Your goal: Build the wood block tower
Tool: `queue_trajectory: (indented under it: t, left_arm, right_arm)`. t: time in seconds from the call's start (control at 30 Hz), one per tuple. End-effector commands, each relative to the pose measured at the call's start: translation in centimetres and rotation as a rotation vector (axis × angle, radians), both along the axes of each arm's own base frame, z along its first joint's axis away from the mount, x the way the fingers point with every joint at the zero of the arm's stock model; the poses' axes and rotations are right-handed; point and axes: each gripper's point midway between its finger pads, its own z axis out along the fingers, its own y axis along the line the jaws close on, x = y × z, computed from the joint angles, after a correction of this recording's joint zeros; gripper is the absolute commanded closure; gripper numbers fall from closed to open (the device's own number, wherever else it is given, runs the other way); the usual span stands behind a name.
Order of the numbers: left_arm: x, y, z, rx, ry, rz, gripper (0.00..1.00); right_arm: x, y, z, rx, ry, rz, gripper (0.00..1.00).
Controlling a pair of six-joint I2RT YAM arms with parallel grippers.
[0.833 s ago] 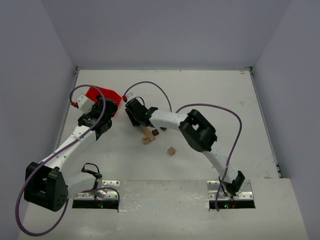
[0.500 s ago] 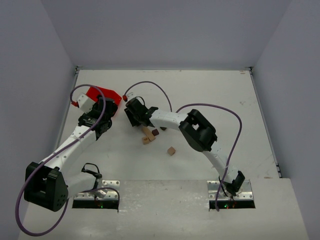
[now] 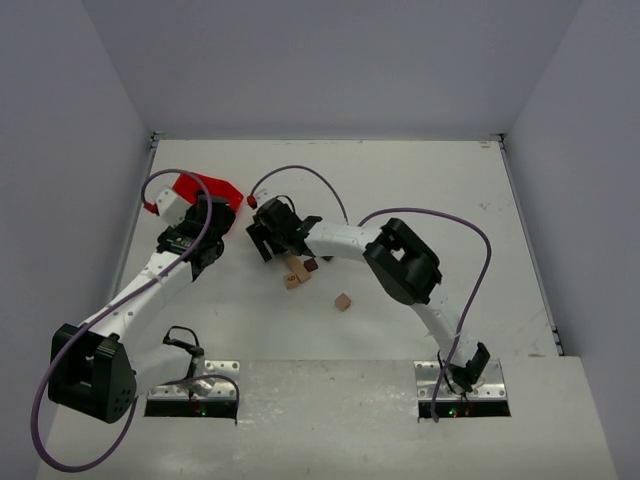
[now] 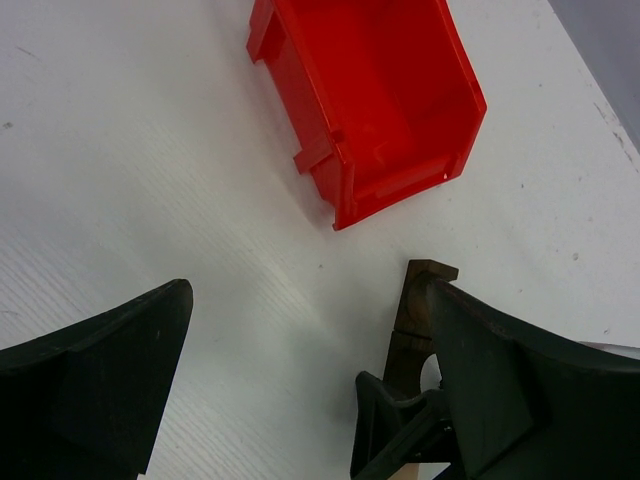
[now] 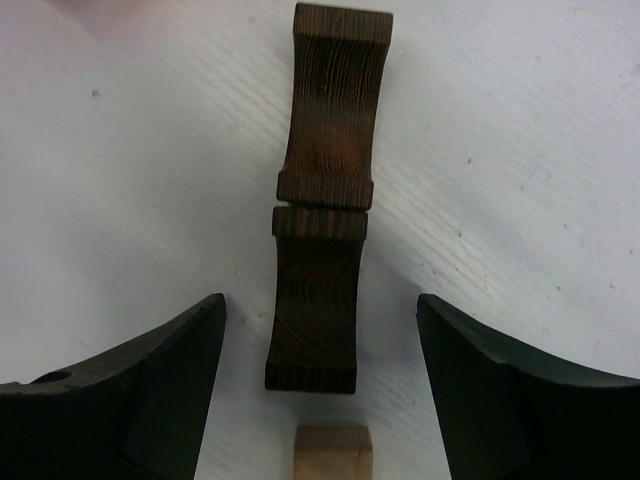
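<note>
In the right wrist view two dark brown blocks [image 5: 322, 200] sit end to end in a straight column, with a light tan block [image 5: 333, 452] at its near end. My right gripper [image 5: 320, 300] is open, one finger on each side of the lower dark block and touching neither side. I cannot tell whether the column stands or lies flat. In the top view my right gripper [image 3: 266, 240] hides it. The left wrist view shows the dark column [image 4: 422, 300] behind a finger. My left gripper [image 4: 310, 290] is open and holds nothing.
The red bin [image 3: 207, 188] sits at the back left, just beyond my left gripper [image 3: 212, 222]; its inside [image 4: 380, 90] holds nothing. Loose blocks lie right of the grippers: a tan pair [image 3: 294, 272], a dark one [image 3: 311, 265] and a tan one [image 3: 343, 301].
My right gripper has gone from shut on the dark block to open, leaving it in the column. The left arm has not moved.
</note>
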Motion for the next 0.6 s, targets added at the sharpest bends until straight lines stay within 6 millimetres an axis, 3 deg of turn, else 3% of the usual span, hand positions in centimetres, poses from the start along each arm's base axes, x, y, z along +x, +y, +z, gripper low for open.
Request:
queue_trajectory:
  t: [0.0, 0.13, 0.37, 0.4, 0.57]
  left_arm:
    - [0.4, 0.2, 0.8, -0.004, -0.038, -0.003, 0.00]
    - [0.4, 0.0, 0.9, -0.010, -0.051, -0.019, 0.00]
    - [0.5, -0.1, 0.9, -0.013, -0.051, -0.027, 0.00]
    - [0.5, -0.1, 0.8, -0.013, -0.048, -0.029, 0.00]
    - [0.7, -0.4, 0.5, -0.012, -0.036, -0.042, 0.00]
  right_arm:
    - [0.0, 0.9, 4.7, 0.079, -0.074, 0.079, 0.15]
    - [-0.3, 0.5, 7.2, 0.096, -0.105, 0.092, 0.01]
    - [-2.9, -2.1, 11.9, 0.156, -0.141, 0.109, 0.01]
    - [-4.0, -3.5, 11.4, 0.148, -0.125, 0.103, 0.01]
    - [-6.3, -6.5, 10.8, 0.132, -0.090, 0.081, 0.01]
